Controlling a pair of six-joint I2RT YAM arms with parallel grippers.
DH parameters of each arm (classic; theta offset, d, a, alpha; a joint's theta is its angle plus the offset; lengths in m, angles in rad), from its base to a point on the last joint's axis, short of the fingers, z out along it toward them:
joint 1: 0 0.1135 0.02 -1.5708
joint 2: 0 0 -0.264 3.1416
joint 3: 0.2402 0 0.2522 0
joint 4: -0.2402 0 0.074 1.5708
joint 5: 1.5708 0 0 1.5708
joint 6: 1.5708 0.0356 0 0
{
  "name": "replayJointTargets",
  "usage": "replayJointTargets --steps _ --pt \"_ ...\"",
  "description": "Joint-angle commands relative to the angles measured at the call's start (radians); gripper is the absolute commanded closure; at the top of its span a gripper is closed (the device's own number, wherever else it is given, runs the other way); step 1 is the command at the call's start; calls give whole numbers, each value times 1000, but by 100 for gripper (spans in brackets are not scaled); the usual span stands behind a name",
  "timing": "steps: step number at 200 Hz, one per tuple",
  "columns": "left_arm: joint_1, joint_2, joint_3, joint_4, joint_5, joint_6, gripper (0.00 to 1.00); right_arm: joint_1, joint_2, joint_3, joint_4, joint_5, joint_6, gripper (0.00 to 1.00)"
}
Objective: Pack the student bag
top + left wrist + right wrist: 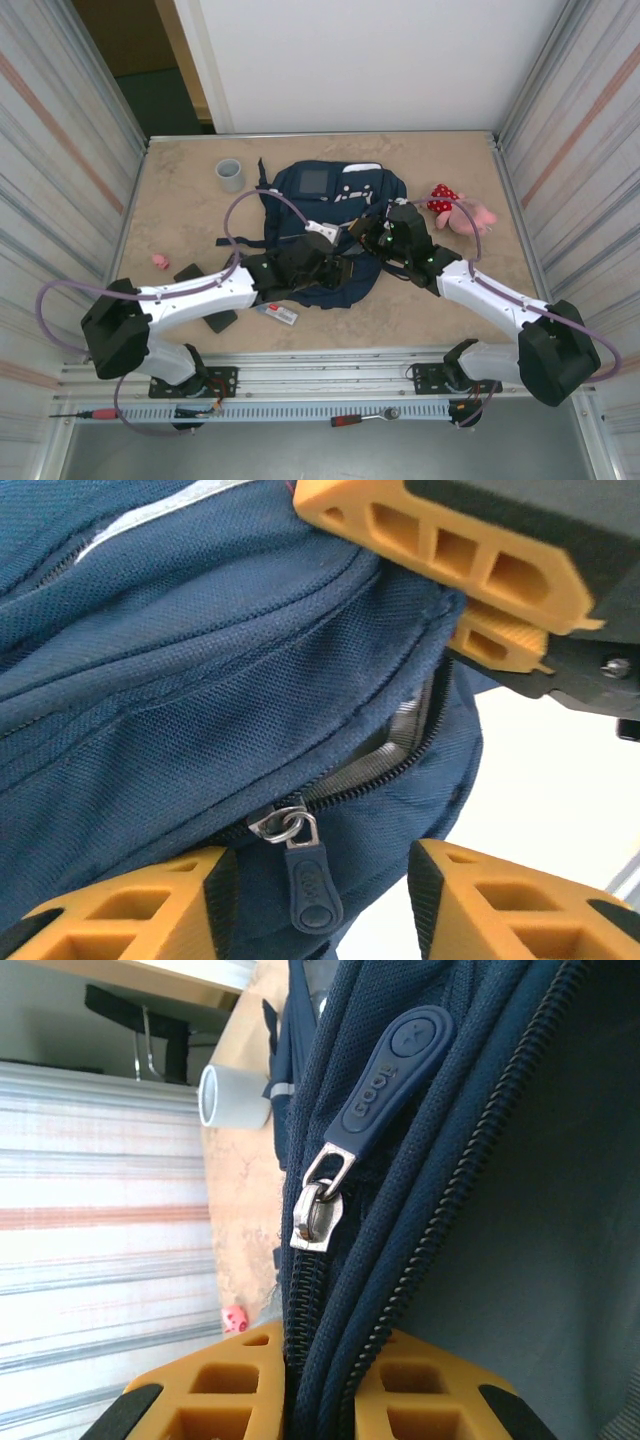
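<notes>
The bag (300, 205) lies at the centre of the desk (190, 215). The right jaws are clamped on its fabric beside the zip, and the left jaws stand apart around the pull (305, 880). Opening the bag seems to be the step in hand. Next, pinch the pull and draw it along.

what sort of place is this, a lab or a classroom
Likely a robot lab cell: striped, curtain-like walls box in the table, the left arm and right arm are bolted to a rail at its near edge, and a screwdriver lies nearby.
</notes>
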Motion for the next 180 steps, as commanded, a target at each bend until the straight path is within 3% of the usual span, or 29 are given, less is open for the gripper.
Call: replayJointTargets --steps 1,50,88,138,180 --pt "0 34 39 -69 -75 -5 55 18 -11 55 27 -10 -46 100" --pt "8 4 -2 -70 -100 -31 81 18 -26 63 -7 0 -84 100" --pt "37 -38 -73 -11 -51 -25 100 12 -43 68 -27 0 -100 100" --pt "111 -110 -148 -70 -54 -4 100 -103 -112 81 -135 -75 -155 100" --pt "167 -177 -220 8 24 63 100 -177 -130 57 -163 -117 -135 98"
